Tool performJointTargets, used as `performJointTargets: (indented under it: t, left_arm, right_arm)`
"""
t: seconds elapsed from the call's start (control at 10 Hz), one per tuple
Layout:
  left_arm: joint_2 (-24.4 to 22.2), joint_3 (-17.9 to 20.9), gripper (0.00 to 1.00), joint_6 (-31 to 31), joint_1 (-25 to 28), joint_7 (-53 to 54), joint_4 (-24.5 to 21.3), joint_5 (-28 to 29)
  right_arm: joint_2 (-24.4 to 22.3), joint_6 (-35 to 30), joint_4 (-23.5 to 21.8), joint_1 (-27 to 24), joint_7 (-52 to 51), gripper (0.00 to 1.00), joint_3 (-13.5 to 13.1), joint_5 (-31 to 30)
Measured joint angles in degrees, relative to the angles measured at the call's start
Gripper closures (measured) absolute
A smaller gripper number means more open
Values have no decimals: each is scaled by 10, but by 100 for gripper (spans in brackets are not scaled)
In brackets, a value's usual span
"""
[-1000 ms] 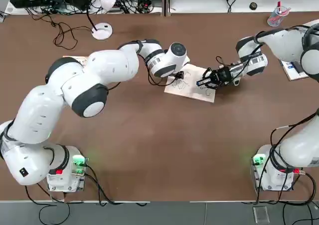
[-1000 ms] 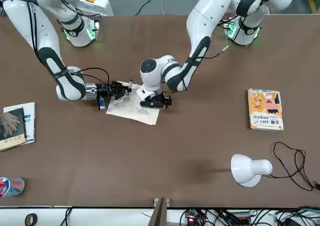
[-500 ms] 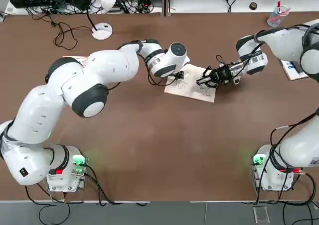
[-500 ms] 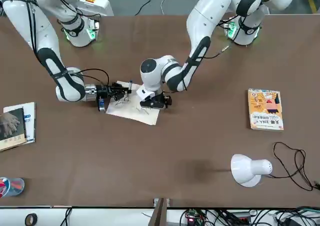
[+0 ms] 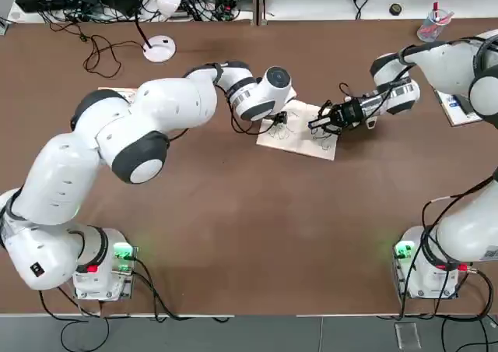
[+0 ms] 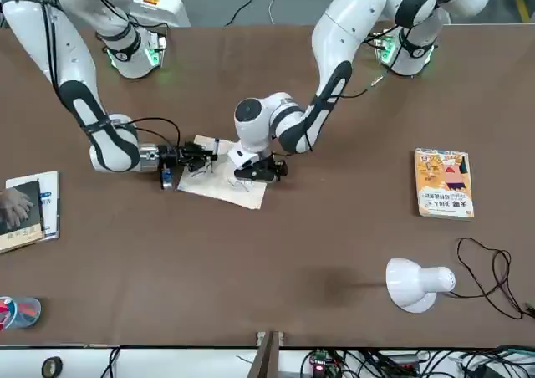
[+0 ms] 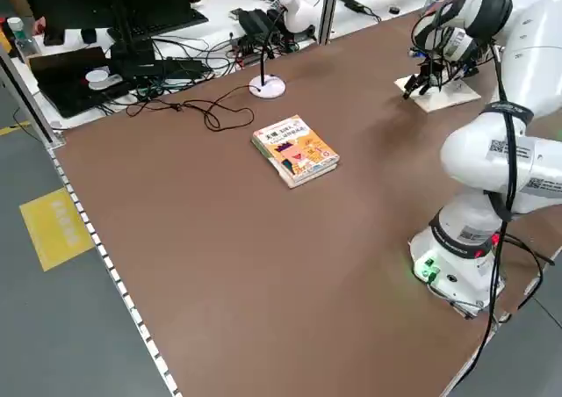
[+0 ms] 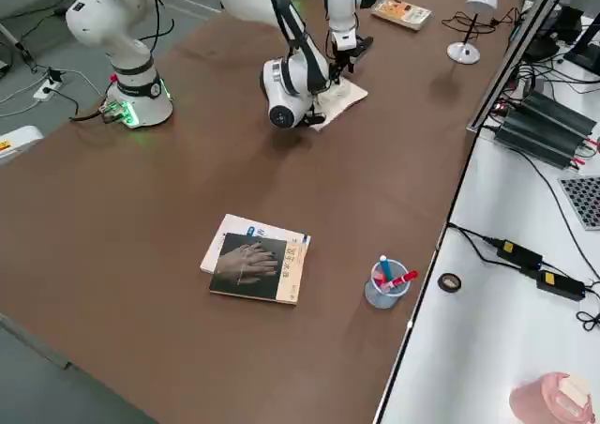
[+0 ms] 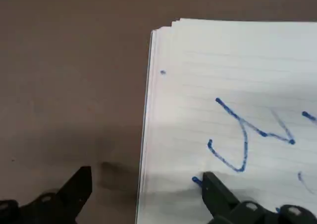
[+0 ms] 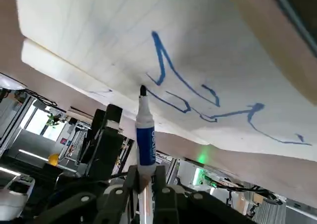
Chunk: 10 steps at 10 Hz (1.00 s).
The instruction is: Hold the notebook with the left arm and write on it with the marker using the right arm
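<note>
The left gripper [image 9: 146,177] hangs wide open with nothing gripped, 1 finger over the notebook [image 5: 310,146], which lies on the bench [image 5: 233,227]. Right of it, the right gripper [image 10: 146,173] is closed on the marker [image 10: 146,144], tip at the page.

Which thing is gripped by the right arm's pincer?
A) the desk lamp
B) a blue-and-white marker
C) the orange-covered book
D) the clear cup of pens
B: in the right wrist view, the blue-and-white marker stands clamped between the two fingers of the right pincer, its dark tip pointing toward the notebook page with its blue scribbles.
</note>
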Motion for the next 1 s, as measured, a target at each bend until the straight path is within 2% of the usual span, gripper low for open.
performJointTargets:
  t: [1.0]
  left_arm:
    - [0,0,0,0,0,0,0,0]
  right_arm:
    - [5,-2,5,-8,-15,83,-5,-2]
